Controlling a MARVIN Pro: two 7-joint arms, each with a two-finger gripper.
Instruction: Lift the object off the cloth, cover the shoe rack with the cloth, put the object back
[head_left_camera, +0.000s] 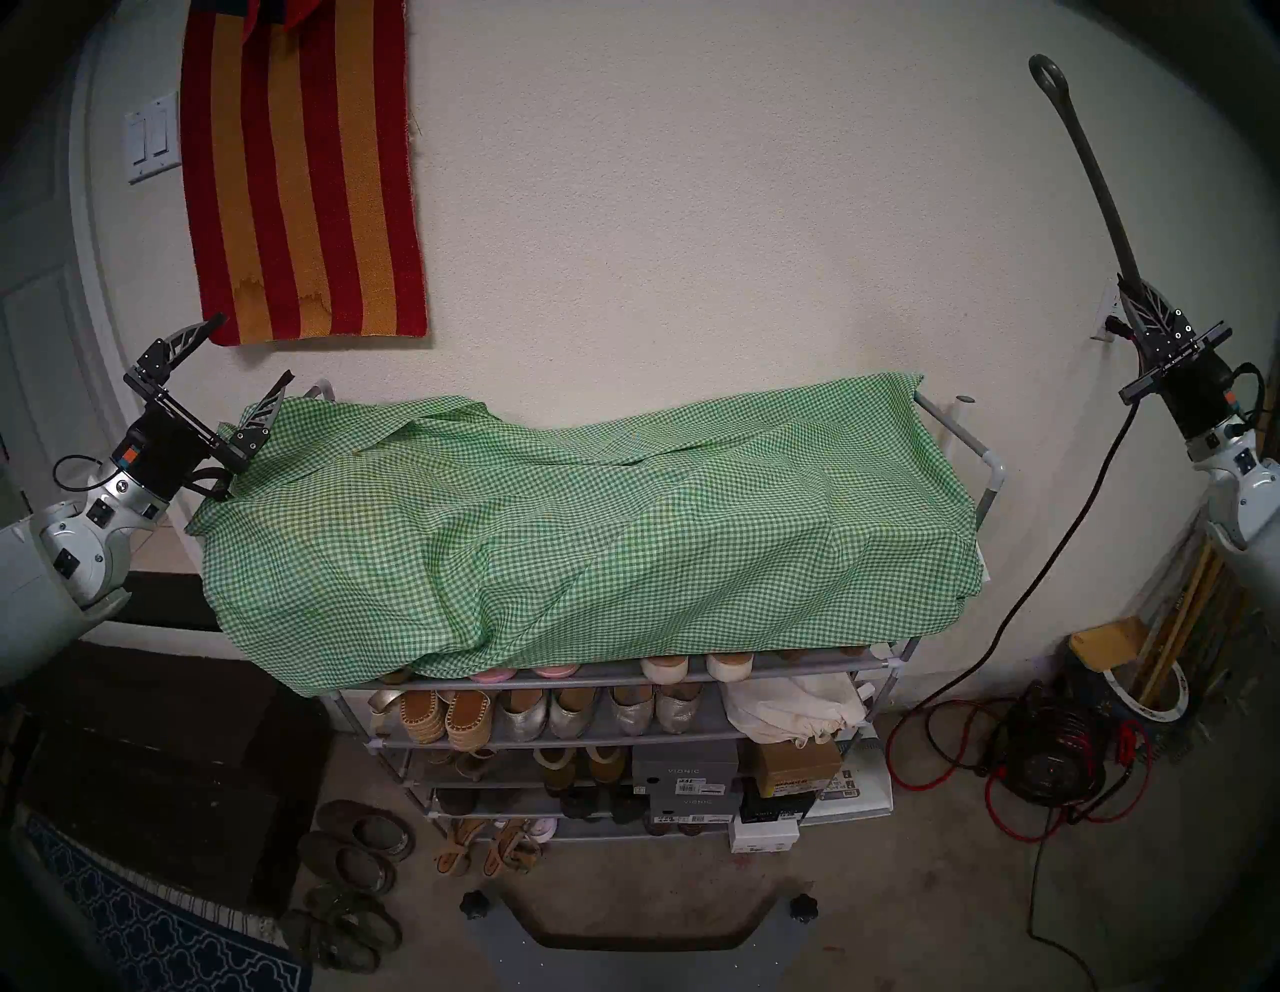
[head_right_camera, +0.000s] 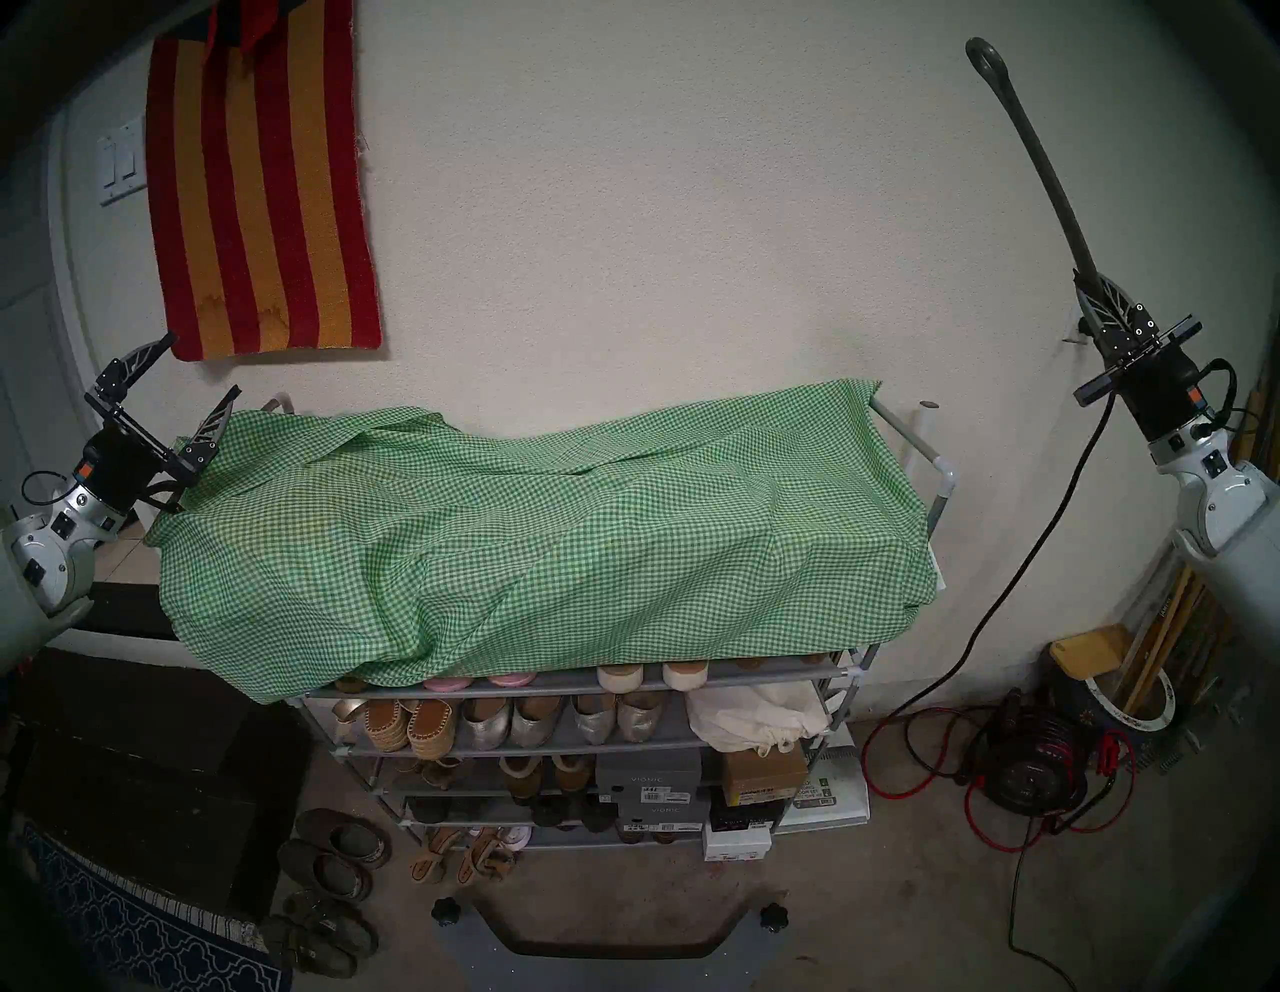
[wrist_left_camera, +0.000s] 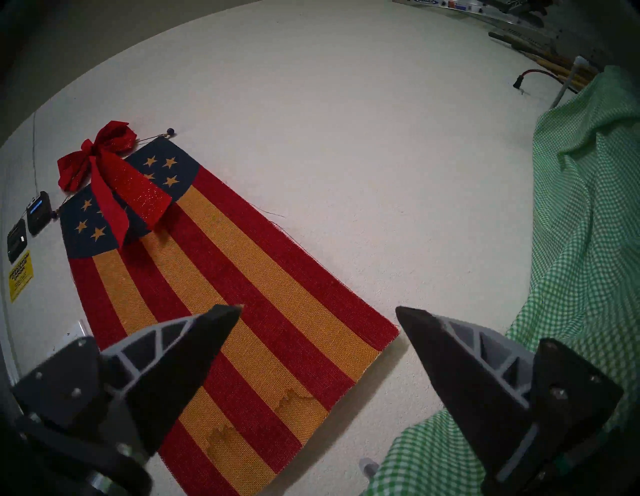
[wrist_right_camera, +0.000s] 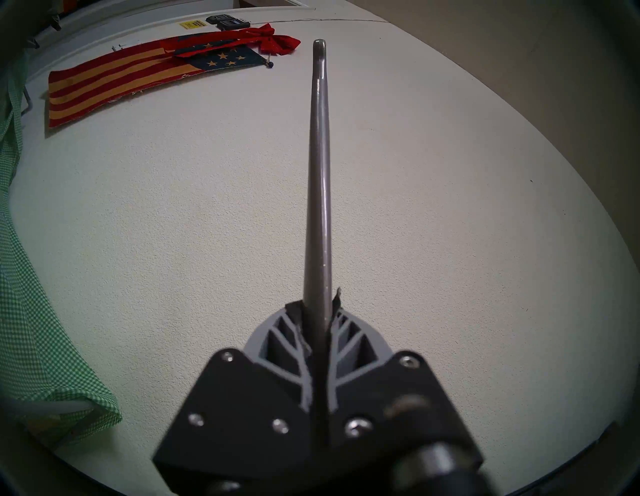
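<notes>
While cloth covers rack top: front hem hangs over the top shelf's front edge
cloth (head_left_camera: 582, 526): draped across shoe rack (head_left_camera: 992, 478)
left gripper (head_left_camera: 253, 350): jaws wide apart, empty, at rack's left rear corner
right gripper (head_left_camera: 1132, 291): clamped on shoehorn (head_left_camera: 1087, 166), ring end up, beyond rack's right edge

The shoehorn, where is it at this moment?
The shoehorn is at the far right of the head views, shut in the right gripper, ring end up against the wall, apart from the green cloth.
</notes>
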